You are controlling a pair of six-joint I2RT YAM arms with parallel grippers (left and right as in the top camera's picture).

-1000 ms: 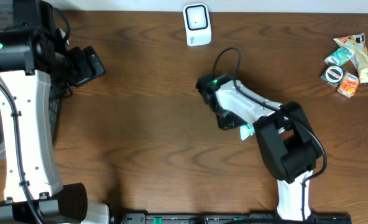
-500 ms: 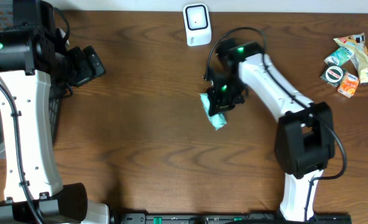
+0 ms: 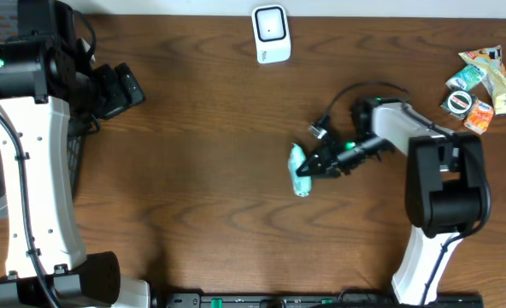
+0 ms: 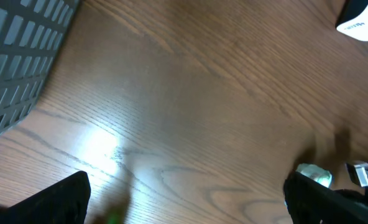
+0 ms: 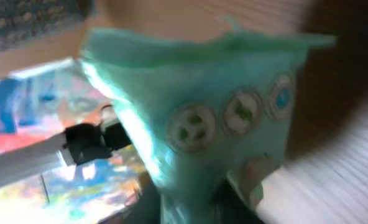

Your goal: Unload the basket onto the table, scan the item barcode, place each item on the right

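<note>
kid: packet [image 3: 297,159] first. where is the green one?
pal: it is held up over the brown table [image 3: 202,180], near the middle, a bit to the right. it is well apart from the white scanner [image 3: 271,34] at the top edge.
kid: is the right gripper [image 3: 311,168] on it?
pal: its tip is right at the packet's side, touching it. the fingers pinch it. the right wrist camera is so close that the green packet fills the picture. it looks blurry, with three small round marks on it.
kid: and the left gripper [image 3: 125,85]?
pal: it is far off at the left side, up by the grey basket [image 4: 16,56]. its two black fingers [image 4: 59,199] stand wide apart and hold nothing. only bare wood shows between them.
kid: what else is on the table?
pal: a small pile of snacks [image 3: 484,81] sits in the top right corner, well apart from the green packet.
</note>
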